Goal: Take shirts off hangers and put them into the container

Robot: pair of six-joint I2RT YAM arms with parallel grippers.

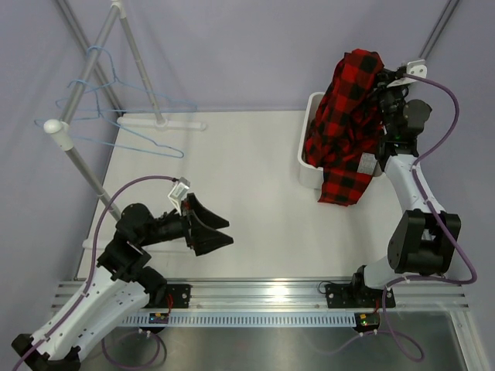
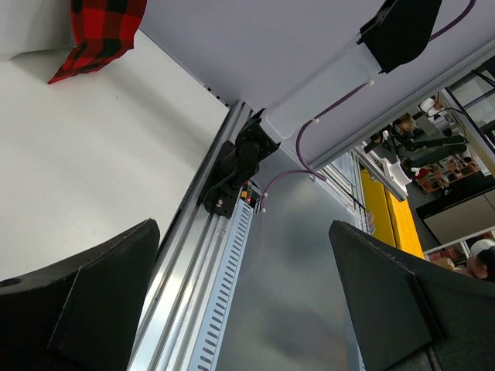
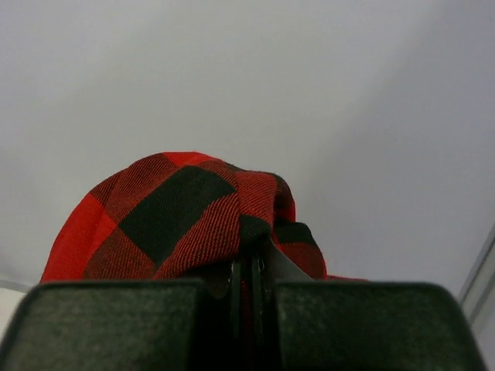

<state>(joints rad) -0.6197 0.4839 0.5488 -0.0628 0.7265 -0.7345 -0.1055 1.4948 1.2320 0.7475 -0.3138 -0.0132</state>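
**A:** 1 shirt (image 1: 344, 124) in view, the red-and-black check; where is it against your right gripper (image 3: 247, 272)?

**B:** Right at the tips. On my right wrist camera the 2 fingers (image 3: 139, 325) are pressed together with a fold of the check cloth pinched in the seam between them. The rest mounds up just beyond the tips, and from above I see it hang down below the gripper.

**A:** And the container?

**B:** The container (image 1: 308, 171) stands on the table (image 1: 255, 178), below the right gripper and a little to its left. The hanging cloth drapes in front of it; its lower edge shows past the container's near end. I cannot tell whether cloth and container touch, nor what lies inside.

**A:** Left side?

**B:** My left gripper (image 1: 230, 233) is spread wide, with nothing between its 2 fingers. It is held high over the table, tips pointing toward the right arm's side. The shirt is well apart from it, far beyond the tips; its wrist camera catches only a corner of red check.

**A:** Hangers?

**B:** The light-blue hangers (image 1: 114, 113) hang as bare wire on the rack (image 1: 85, 166), off to the left gripper's left and well apart from it. I cannot count them surely.
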